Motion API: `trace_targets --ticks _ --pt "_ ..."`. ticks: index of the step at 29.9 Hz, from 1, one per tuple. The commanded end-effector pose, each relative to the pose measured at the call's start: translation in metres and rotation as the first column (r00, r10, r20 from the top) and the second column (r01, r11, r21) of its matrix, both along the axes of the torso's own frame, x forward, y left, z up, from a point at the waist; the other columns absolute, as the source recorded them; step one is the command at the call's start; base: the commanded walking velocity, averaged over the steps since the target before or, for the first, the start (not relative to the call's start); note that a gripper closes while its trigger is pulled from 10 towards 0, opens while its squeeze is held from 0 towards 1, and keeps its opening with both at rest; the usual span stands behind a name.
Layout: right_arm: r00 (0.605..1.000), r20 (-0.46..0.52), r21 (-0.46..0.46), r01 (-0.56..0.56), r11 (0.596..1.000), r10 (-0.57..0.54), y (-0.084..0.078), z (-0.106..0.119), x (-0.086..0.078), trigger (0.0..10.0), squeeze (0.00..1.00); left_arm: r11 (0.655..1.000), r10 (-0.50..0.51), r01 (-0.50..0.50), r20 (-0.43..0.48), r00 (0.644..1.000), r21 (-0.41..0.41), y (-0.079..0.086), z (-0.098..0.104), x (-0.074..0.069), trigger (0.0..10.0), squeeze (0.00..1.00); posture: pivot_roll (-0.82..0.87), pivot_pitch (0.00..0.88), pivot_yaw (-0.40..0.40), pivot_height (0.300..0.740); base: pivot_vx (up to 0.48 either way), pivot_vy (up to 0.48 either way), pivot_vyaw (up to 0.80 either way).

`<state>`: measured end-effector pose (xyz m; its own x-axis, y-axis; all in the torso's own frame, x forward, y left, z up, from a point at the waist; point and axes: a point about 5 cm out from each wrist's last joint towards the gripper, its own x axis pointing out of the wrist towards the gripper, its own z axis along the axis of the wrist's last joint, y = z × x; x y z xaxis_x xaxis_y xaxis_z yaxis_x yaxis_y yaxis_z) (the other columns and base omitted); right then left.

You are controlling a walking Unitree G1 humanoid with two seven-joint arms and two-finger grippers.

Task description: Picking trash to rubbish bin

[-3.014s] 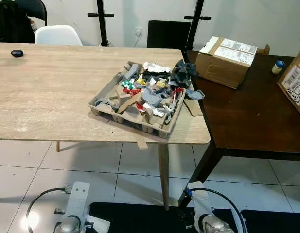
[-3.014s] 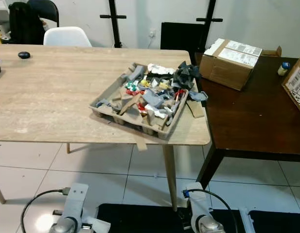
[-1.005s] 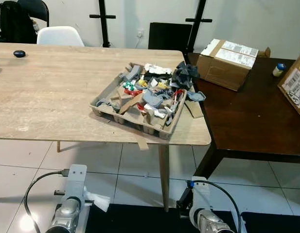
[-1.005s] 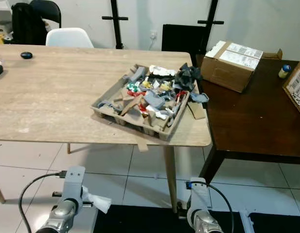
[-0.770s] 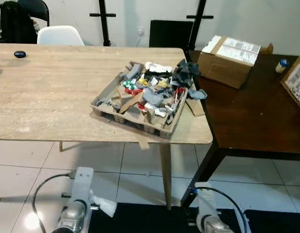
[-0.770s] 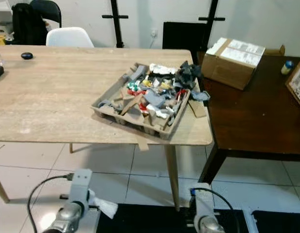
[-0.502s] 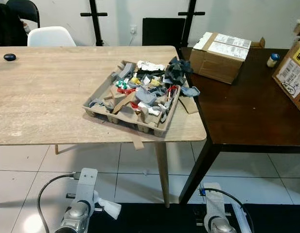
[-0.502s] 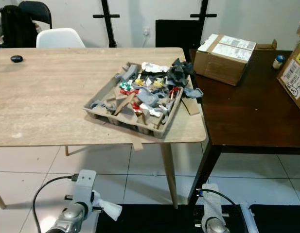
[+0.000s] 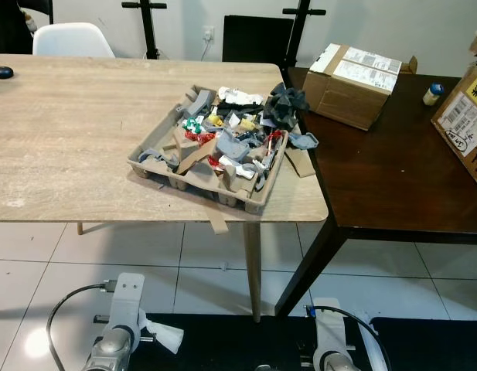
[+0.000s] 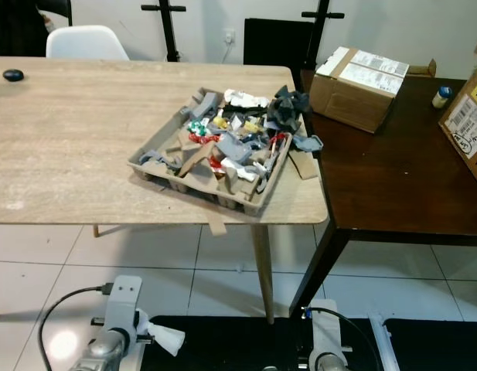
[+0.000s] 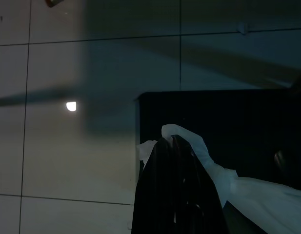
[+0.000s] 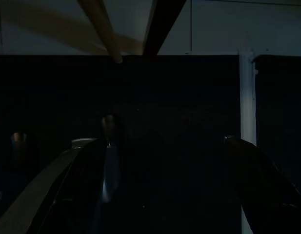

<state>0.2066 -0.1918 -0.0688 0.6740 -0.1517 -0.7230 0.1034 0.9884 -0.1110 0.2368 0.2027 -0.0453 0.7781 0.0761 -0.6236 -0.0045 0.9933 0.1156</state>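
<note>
The left gripper point(image 11: 172, 161) hangs low over the pale tiled floor point(image 11: 52, 146), its black fingers pinched on a crumpled white tissue point(image 11: 209, 168). The right gripper point(image 12: 165, 185) hangs spread wide, seemingly empty in the dark. Ahead and above both, the brown cardboard tray of mixed trash point(image 9: 215, 147) sits on the light wooden table point(image 9: 60, 131).

Both arms hang low. Left tool point(image 11: 177, 146) is clamped on a tissue point(image 11: 209, 163); right tool point(image 12: 165, 161) gapes wide.

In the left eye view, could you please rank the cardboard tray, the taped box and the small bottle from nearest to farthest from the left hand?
1. cardboard tray, on the light table, ahead.
2. taped box, on the dark table, right.
3. small bottle, farthest right.

The left hand holds a white tissue.
</note>
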Motion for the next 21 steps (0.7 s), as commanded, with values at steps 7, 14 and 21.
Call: trace_targets --ticks 7,14,21 --pt "0.995 -0.024 -0.033 0.093 0.995 -0.094 -0.016 -0.007 -0.019 10.0 0.0 0.998 -0.065 0.065 -0.044 0.997 0.01 -0.008 -0.005 -0.003 10.0 0.0 0.04 0.175 0.016 0.74 0.0 0.0 0.0" --pt "0.992 -0.035 -0.048 0.121 0.991 -0.123 -0.017 -0.008 -0.022 10.0 0.0 0.996 -0.088 0.089 -0.043 0.995 0.028 -0.005 0.001 0.005 10.0 0.0 0.04 0.161 0.06 0.74 0.0 0.0 0.0" --pt "0.99 -0.032 -0.035 0.135 0.99 -0.136 -0.017 -0.009 -0.025 10.0 0.0 0.997 -0.067 0.068 -0.041 0.997 0.02 -0.003 0.002 0.008 10.0 0.0 0.03 0.131 0.049 0.74 0.0 0.0 0.0"
